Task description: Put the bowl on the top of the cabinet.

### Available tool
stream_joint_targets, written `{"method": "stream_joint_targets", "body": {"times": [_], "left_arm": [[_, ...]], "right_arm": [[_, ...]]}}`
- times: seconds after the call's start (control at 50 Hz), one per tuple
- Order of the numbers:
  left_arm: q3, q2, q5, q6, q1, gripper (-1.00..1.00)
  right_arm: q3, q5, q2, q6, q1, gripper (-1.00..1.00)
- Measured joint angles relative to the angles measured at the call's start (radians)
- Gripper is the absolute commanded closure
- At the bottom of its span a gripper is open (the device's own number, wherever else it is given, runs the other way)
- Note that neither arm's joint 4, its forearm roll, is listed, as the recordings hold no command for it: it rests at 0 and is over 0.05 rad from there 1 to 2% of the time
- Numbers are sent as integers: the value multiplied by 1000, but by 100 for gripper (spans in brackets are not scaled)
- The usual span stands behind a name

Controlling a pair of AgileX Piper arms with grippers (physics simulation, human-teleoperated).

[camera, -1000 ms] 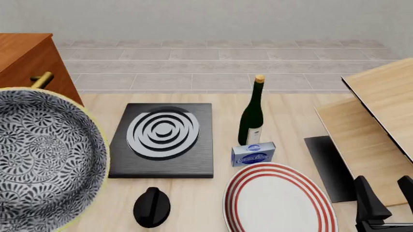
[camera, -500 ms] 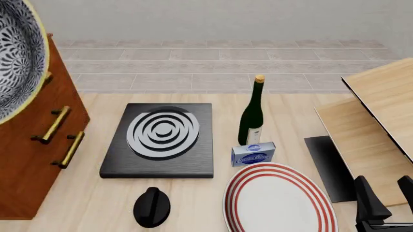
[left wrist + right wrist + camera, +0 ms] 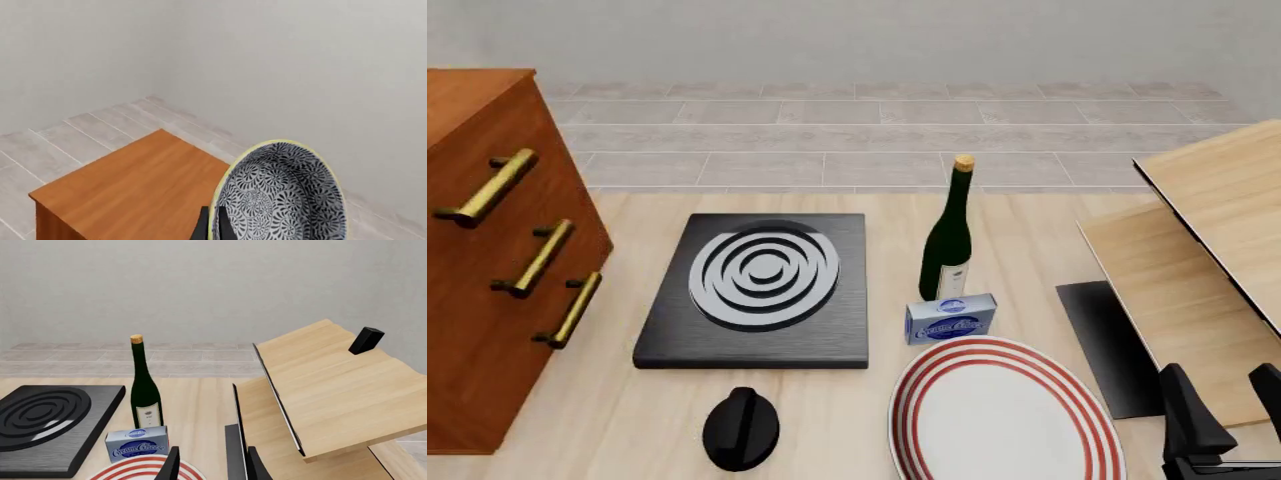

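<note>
The cabinet [image 3: 494, 270] stands at nine o'clock on the table [image 3: 1028, 240]. In the left wrist view the left gripper [image 3: 212, 226] pinches the rim of the bowl [image 3: 280, 195], which is held above the cabinet top's edge, out of the front view. Centre: hob [image 3: 761, 290], knob [image 3: 741, 428], bottle [image 3: 950, 235], box [image 3: 950, 318], plate [image 3: 1008, 415]. At four o'clock the right gripper [image 3: 1228, 412] hangs with fingers spread, empty.

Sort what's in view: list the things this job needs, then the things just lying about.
Needed:
bowl, held at its rim by the left gripper
cabinet, top bare

Lying about:
stove plate
wine bottle
cream cheese box
striped plate
black knob
wooden boards
idle right gripper
</note>
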Motion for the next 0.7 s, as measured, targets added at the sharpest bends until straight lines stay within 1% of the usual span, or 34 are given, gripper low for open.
{"method": "stream_joint_targets", "body": {"times": [0.22, 0.56, 0.7], "left_arm": [[-24, 67, 7, -94, 61, 100], [-16, 144, 32, -233, 164, 100], [-19, 161, 44, -279, 209, 100]], "right_arm": [[0, 0, 0, 0, 0, -100], [0, 0, 0, 0, 0, -100], [0, 0, 0, 0, 0, -100]]}}
